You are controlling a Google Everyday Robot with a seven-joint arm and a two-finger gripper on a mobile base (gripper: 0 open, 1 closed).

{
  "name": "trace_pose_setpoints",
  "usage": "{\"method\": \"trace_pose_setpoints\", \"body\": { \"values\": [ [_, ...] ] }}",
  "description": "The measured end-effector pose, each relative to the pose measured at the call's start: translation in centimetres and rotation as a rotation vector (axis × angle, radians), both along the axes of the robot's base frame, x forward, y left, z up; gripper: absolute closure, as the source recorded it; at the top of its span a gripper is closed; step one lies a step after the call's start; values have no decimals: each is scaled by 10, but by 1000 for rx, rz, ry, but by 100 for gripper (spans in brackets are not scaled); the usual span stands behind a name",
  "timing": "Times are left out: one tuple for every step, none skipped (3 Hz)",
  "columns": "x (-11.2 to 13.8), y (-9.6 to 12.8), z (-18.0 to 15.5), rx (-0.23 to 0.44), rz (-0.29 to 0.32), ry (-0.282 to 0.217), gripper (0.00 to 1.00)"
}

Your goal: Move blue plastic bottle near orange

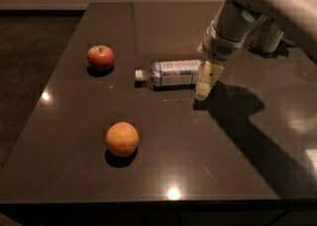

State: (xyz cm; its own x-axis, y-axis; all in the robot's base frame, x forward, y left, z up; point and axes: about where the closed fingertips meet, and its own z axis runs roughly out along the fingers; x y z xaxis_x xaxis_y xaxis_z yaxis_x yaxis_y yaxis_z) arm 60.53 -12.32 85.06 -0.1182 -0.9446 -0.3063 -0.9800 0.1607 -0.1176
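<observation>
The blue plastic bottle [171, 72] lies on its side in the middle of the dark table [208, 165], white cap pointing left. The orange [122, 139] sits nearer the front, to the left of the bottle. My gripper [206, 83] hangs at the bottle's right end, its pale fingers pointing down around the bottle's base, close above the table top. It holds nothing that I can see.
A red apple [100, 57] sits at the left, beyond the orange. A grey cylindrical thing [267, 35] stands behind my arm at the back right. The table's front edge runs near the bottom of the view.
</observation>
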Motion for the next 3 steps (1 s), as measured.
{"method": "trace_pose_setpoints", "body": {
  "values": [
    [9,4,-6,-10,3,5,18],
    [9,8,-5,-3,13,6,41],
    [2,11,4,6,19,11,65]
  ]
}}
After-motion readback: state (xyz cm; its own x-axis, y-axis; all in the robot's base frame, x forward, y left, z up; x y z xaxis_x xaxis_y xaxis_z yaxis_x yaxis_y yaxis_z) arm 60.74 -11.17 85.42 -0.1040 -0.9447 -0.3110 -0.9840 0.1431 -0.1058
